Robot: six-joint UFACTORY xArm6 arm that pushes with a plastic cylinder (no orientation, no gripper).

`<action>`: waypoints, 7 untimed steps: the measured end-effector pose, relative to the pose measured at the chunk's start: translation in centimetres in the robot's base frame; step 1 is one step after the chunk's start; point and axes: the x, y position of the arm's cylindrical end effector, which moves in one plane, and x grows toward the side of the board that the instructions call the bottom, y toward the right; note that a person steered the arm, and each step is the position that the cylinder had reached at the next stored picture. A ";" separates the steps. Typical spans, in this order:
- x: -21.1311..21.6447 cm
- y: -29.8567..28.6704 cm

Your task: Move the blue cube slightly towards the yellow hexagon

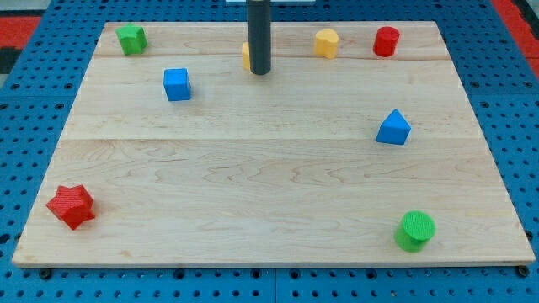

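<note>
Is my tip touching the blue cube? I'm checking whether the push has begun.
No: my tip stands apart from the blue cube, off to its right.

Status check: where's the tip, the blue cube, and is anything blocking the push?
My tip at the view's top centre, hiding part of a yellow block. Blue cube untouched, to the tip's left. Yellow hexagon partly behind the tip. Tip sits at the hexagon's right side.

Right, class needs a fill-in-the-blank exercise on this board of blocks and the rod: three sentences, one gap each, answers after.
1. The blue cube lies to the view's ____ of my tip.
2. The block in the bottom left corner, a star, is coloured ____.
3. The green cylinder sits near the view's bottom ____ corner of the wooden board.

Answers: left; red; right
</note>
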 end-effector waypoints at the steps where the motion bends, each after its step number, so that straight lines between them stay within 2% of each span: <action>1: -2.0 0.2; 4: -1.9 0.6; 5: 1.6 -1.0; 6: 8.1 -3.5; 7: 9.3 -11.8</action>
